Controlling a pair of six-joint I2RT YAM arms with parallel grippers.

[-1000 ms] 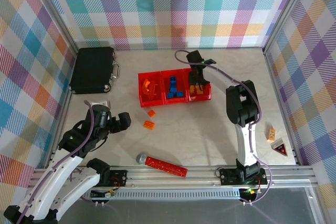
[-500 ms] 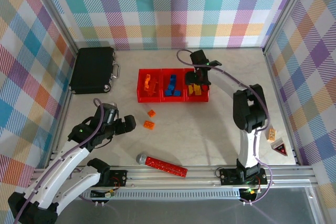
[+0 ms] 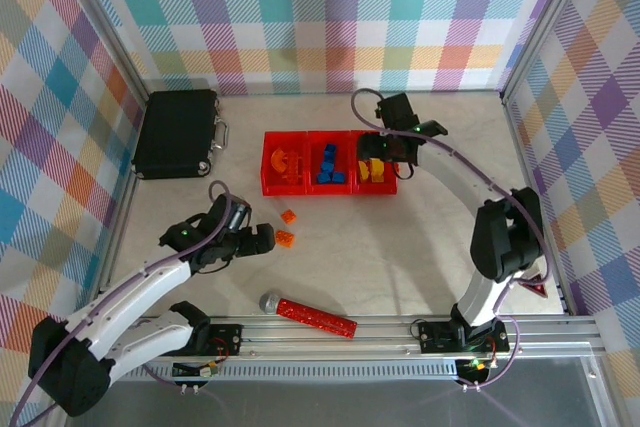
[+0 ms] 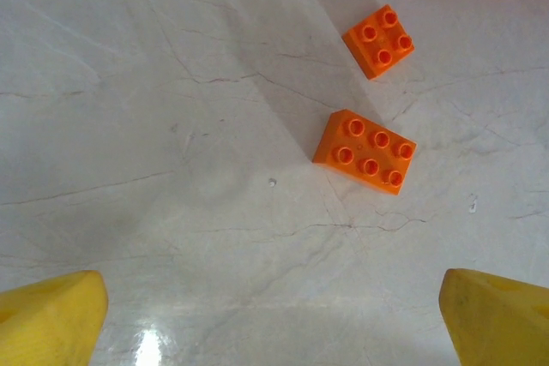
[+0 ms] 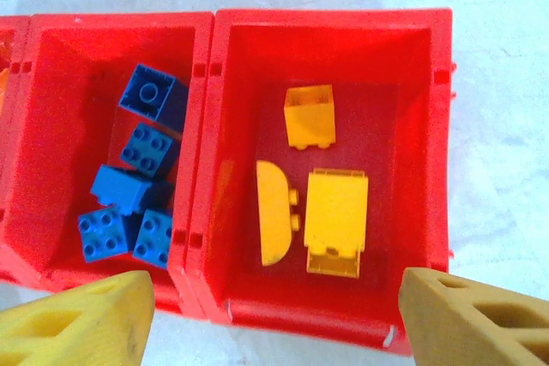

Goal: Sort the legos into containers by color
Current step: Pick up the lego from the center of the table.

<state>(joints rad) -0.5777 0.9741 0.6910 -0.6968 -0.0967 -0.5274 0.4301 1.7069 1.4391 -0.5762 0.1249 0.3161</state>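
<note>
- On the counter [image 4: 129, 126] in front of the bins [image 3: 330, 190], a six-stud brick [image 4: 364, 150] and a four-stud brick [image 4: 379, 40], both orange, lie loose; close together but not touching
- left hand [image 4: 274, 323] is spread wide with nothing in it; hangs over the counter just short of the six-stud brick
- right hand [image 5: 274, 323] sits over the right bin [image 5: 437, 126], jaws apart, empty; three yellow bricks [image 5: 336, 220] lie in that bin
- middle bin [image 5: 34, 126] has the blue bricks [image 5: 129, 186]; left bin [image 3: 266, 162] holds orange bricks [image 3: 283, 161]
</note>
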